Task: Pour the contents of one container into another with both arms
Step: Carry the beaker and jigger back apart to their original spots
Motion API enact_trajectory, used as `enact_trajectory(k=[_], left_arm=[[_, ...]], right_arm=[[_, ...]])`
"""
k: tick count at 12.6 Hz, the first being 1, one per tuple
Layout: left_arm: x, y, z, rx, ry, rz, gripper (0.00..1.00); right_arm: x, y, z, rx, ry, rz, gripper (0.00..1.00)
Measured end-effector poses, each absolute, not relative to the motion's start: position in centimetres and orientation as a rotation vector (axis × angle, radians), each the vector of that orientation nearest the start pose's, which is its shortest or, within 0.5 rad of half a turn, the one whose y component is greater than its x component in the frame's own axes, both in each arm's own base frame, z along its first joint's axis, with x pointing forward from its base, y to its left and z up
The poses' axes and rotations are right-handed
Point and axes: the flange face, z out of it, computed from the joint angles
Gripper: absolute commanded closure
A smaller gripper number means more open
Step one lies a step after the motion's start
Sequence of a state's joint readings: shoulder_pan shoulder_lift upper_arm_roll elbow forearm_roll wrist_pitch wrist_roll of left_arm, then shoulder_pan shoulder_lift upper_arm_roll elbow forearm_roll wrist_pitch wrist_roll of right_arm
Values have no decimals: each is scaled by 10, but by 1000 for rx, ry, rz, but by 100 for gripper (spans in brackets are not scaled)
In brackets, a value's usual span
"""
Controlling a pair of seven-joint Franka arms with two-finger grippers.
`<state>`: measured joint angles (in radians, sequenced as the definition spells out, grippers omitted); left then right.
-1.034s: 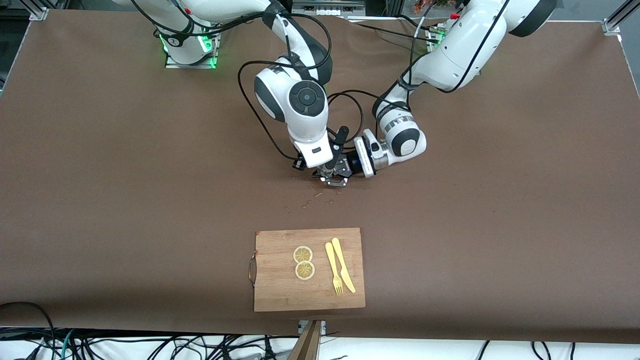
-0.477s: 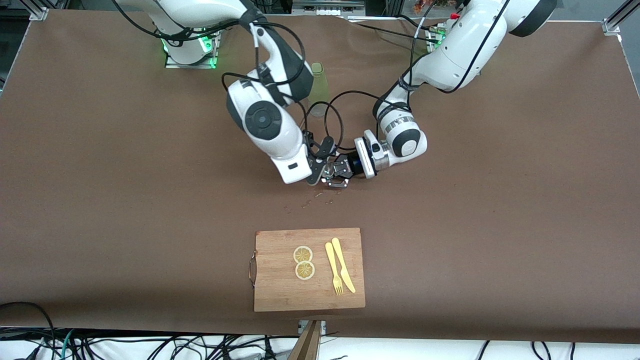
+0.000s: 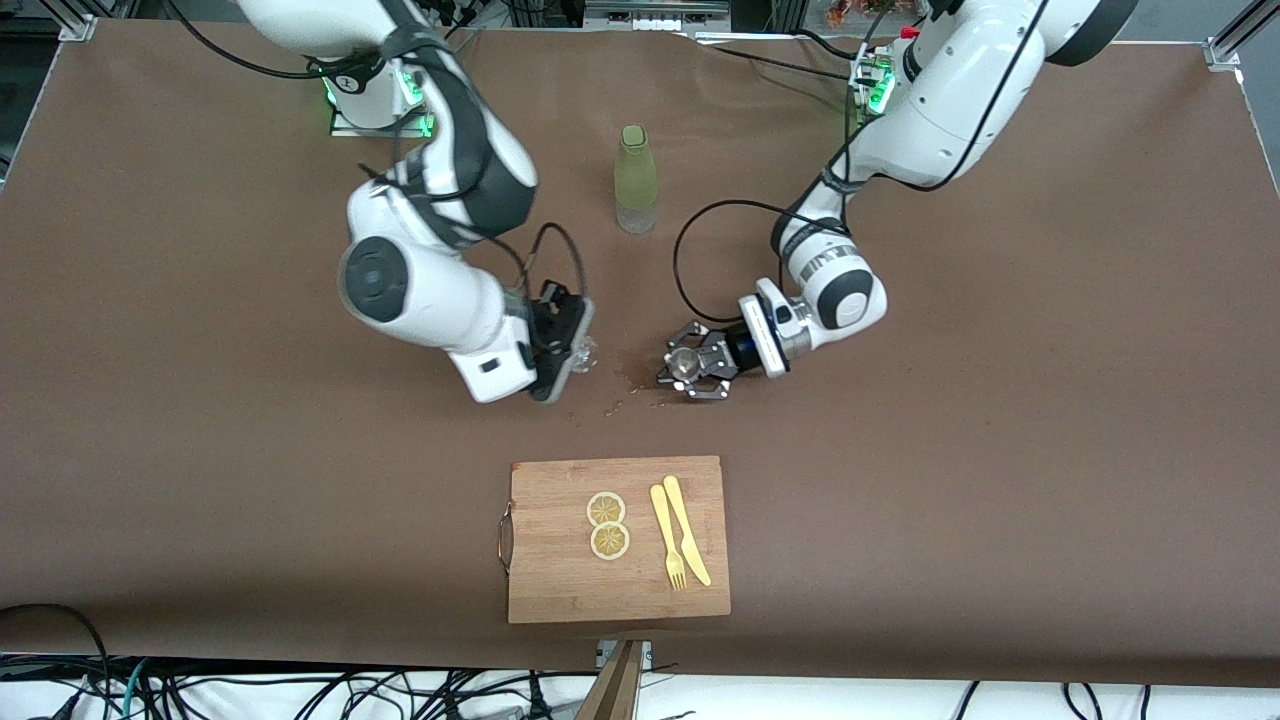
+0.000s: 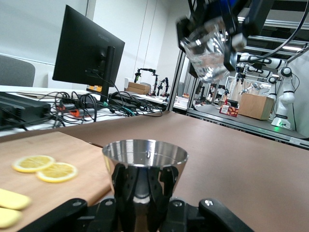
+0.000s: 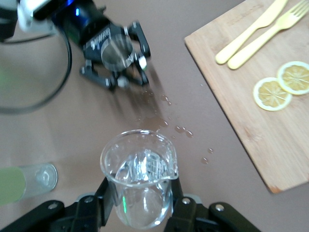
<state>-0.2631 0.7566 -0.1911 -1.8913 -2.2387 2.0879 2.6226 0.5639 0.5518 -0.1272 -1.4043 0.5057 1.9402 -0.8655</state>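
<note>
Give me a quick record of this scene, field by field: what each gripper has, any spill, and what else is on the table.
left gripper: shut on jigger, upright
right gripper: shut on glass cup, over the table
spill: droplets on brown table between grippers
bottle: standing nearer the robots' bases
cutting board: lemon slices, fork, knife

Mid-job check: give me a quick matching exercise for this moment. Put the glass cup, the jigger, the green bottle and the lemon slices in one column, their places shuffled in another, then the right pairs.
1. glass cup
2. jigger
3. green bottle
4. lemon slices

A. lying on the cutting board
B. held in the left gripper
C. standing alone between the arms' bases
D. held in the right gripper

Pairs: 1-D, 2-B, 3-C, 4-A
</note>
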Motion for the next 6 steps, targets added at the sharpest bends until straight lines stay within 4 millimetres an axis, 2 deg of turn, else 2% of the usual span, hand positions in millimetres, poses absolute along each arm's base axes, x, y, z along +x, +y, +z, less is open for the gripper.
enact_trajectory(k=[3,6], left_arm=[[570,-248,134,1588,-894,1265,100],[573,-184,131,1519,-936,1229,100]], right_arm=[[638,263,389,-2190,-1466,-210,72],[641,190,380,-2093,-1453,-321,72]])
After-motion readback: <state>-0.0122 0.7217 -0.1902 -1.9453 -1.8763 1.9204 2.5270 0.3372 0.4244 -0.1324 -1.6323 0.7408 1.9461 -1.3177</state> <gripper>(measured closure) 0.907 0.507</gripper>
